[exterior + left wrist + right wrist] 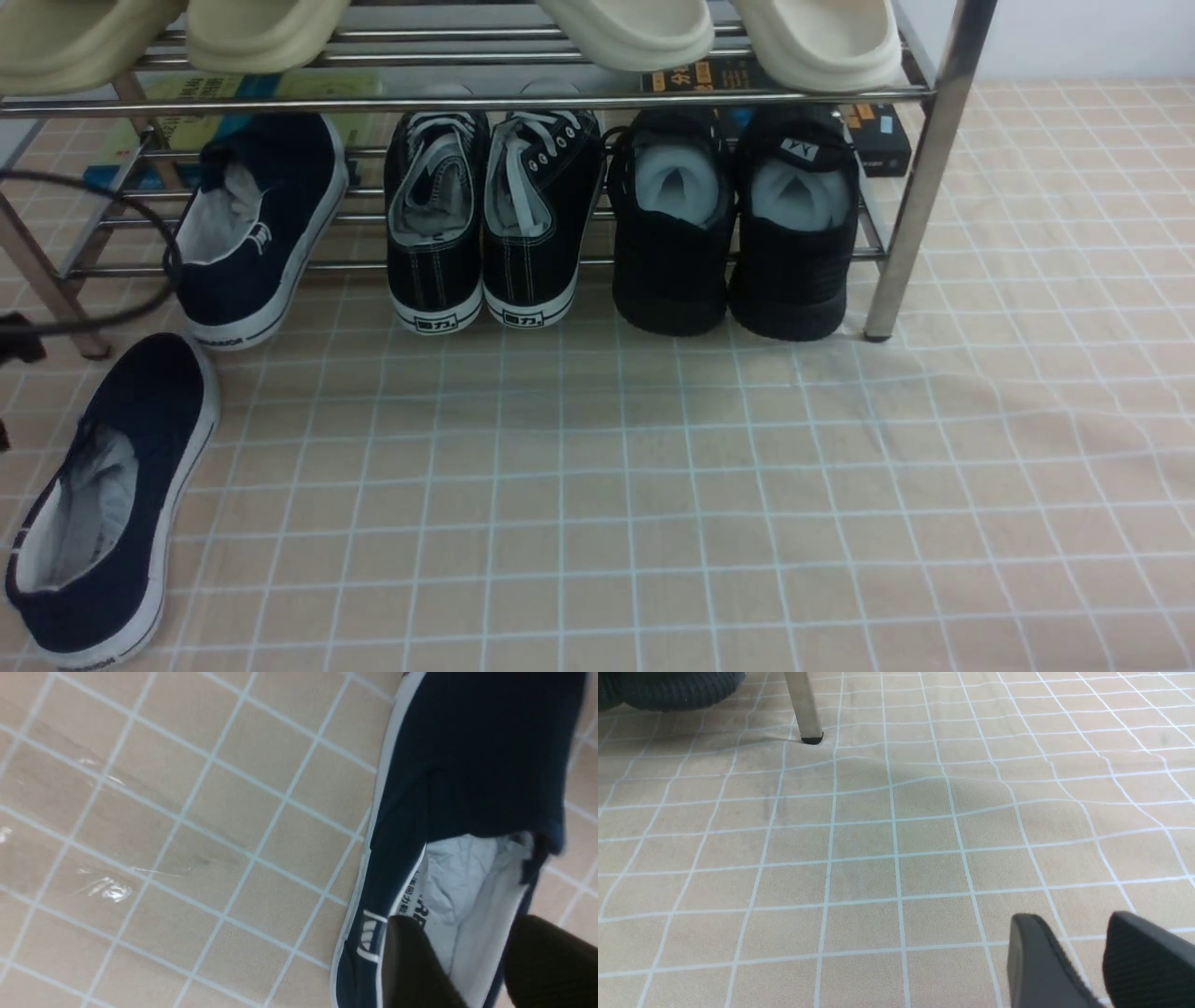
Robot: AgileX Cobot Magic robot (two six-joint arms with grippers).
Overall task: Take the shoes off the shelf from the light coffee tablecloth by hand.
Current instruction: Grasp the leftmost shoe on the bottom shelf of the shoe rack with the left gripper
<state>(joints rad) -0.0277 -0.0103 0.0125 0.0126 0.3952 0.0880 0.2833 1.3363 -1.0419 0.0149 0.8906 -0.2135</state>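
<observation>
The shoes (107, 504) were apart: one lay on the light coffee tablecloth (653, 513) just under the left gripper (462, 924), its jaws wide and empty. The other shoe (257, 233) was ahead of it, propped on the shelf (920, 187). The right gripper (1069, 919) hung parted, empty.

Open tablecloth (653, 485) before shoe-crowded shelf (924, 187)

Shoe (112, 495): I saw matt navy canvas, smooth white rubber sole, soft grey lining. Shelf (920, 187): glossy chrome metal tube. Tablecloth (653, 485): matt, faintly wrinkled cloth. My right pad (1148, 956) was matt black, finely ribbed.
</observation>
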